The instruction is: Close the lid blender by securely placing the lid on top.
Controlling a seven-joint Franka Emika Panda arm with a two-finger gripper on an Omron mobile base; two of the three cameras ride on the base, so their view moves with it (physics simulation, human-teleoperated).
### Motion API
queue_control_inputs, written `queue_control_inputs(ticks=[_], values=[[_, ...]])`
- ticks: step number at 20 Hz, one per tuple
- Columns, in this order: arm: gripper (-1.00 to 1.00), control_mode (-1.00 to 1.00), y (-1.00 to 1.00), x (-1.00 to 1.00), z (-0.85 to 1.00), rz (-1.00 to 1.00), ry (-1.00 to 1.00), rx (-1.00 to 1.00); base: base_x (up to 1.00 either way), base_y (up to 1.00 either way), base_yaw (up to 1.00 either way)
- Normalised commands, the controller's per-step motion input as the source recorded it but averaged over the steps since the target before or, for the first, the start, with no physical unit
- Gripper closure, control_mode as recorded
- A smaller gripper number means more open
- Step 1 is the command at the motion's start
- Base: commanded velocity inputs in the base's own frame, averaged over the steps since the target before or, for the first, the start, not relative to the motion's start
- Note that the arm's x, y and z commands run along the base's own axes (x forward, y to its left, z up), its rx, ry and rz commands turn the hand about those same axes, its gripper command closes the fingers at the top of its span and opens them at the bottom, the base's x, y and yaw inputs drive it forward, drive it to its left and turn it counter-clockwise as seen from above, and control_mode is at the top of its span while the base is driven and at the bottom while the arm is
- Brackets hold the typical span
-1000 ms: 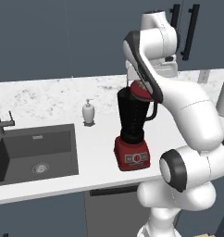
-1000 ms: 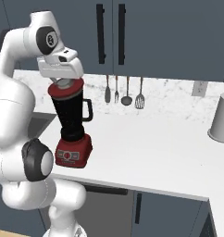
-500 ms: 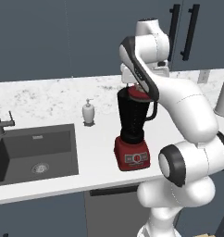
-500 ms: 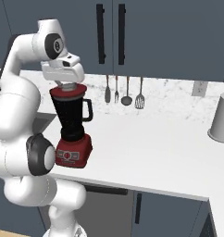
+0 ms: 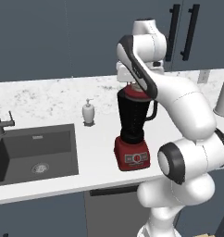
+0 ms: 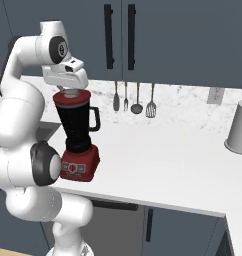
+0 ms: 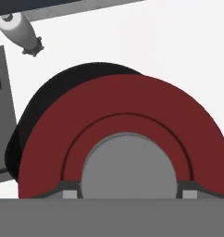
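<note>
Round red disc-shaped lid (image 7: 132,115) atop the tall black blender jar (image 6: 77,125), gripper (image 6: 69,92) directly above, pinching its grey central knob (image 7: 127,162) at 6 o'clock. Likely light, rigid, smooth; best held by the knob.

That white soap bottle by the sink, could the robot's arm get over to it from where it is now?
Probably yes. The soap bottle stands alone on the counter, left of the blender, nothing around it. But the pincer sits right on the red lid atop the jar, so it must lift off first.

Glossy white rounded arm segments, dark joint rings
</note>
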Motion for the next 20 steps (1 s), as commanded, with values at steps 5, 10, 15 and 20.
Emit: queue_control_inputs(ticks=[5,10,15,20], values=[[1.0,-1.0,0.36,0.34,-0.16,0.0,-0.03,0.02,0.0,0.0,0.0],[1.0,-1.0,0.33,0.5,-0.25,0.0,-0.05,0.0,0.0,0.0,0.0],[1.0,-1.0,0.1,0.35,-0.39,0.0,-0.12,0.0,0.0,0.0,0.0],[1.0,-1.0,0.01,0.08,-0.19,0.0,-0.24,0.0,0.0,0.0,0.0]])
